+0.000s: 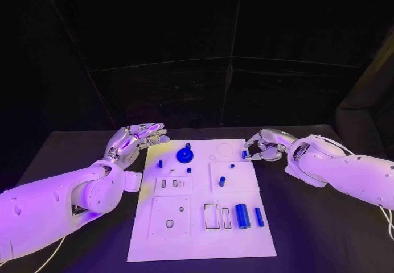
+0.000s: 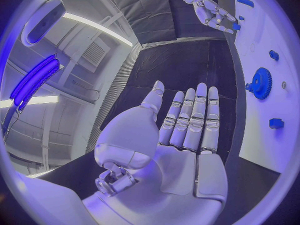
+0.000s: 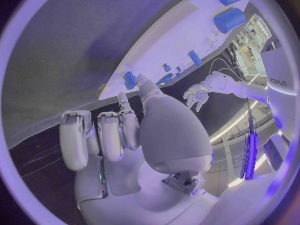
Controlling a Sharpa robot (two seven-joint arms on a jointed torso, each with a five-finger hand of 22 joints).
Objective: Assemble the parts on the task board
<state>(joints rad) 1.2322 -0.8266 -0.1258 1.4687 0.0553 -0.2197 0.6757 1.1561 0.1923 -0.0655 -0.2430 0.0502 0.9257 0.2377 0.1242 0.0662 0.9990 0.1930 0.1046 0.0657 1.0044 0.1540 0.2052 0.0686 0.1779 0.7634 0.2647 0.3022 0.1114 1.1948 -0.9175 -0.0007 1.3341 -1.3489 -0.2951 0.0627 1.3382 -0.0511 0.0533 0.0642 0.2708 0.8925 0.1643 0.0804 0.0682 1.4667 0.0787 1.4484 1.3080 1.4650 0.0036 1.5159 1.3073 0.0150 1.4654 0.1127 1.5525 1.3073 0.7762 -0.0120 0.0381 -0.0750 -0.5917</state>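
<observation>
The left hand (image 1: 134,141) hovers off the far left corner of the white board (image 1: 201,239), palm turned sideways, its fingers (image 2: 195,116) stretched out side by side and holding nothing. Just beyond its fingertips, on the board, stands a blue gear (image 1: 185,154) on a peg; the left wrist view shows the same gear (image 2: 259,83) beside the outstretched fingers, with two small blue blocks (image 2: 275,123) on the board either side of it.

The right hand (image 1: 265,146) sits at the board's far right edge, fingers curled inward. Its thumb and a fingertip are at a small blue piece (image 1: 245,153) at that edge; the right wrist view shows this piece (image 3: 129,79) at the tips, low over the board or on it; which one I cannot tell.

Between the two hands, further in on the board, stand a few short blue pegs (image 1: 221,181). Nearer the robot than either hand, by the board's right side, lie a thick blue cylinder (image 1: 242,216) and a thinner blue rod (image 1: 258,216), side by side, just beside two narrow rectangular slots (image 1: 211,215).
</observation>
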